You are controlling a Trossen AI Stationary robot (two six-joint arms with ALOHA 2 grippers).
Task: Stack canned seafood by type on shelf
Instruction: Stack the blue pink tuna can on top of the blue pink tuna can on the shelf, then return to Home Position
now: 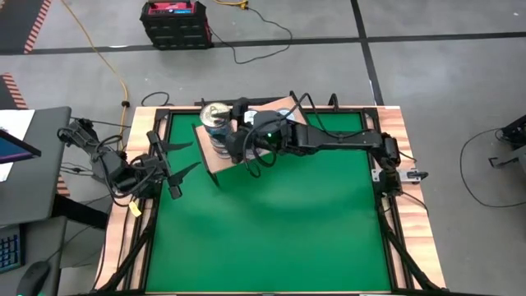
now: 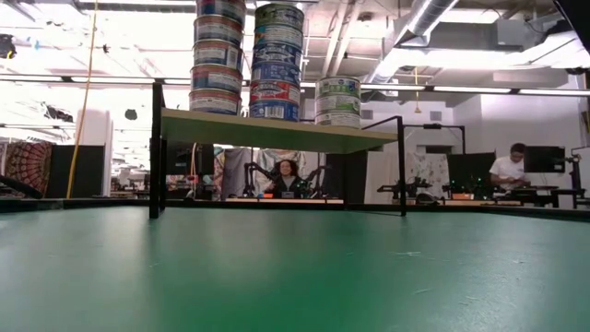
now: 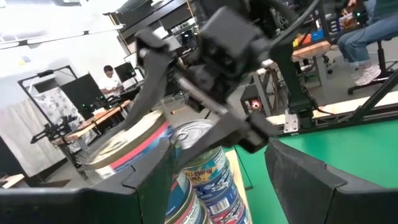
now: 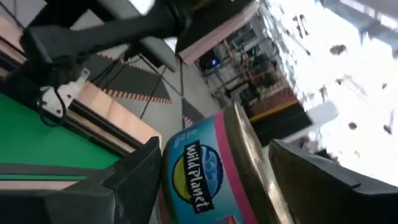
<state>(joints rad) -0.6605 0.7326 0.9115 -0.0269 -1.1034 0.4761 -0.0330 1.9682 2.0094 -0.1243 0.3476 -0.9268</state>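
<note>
The canned seafood is stacked in three columns on the shelf, which stands near the far edge of the green table, towards its left corner. In the low view two tall stacks are seen side by side, with a shorter stack just beside them. A blue and pink tin is seen between the fingers of the right gripper, which is placed over the shelf beside the stacks; whether the tin is gripped cannot be told. The left gripper is held part open by the table's left edge, apart from the shelf. People are seated at desks in the room beyond
</note>
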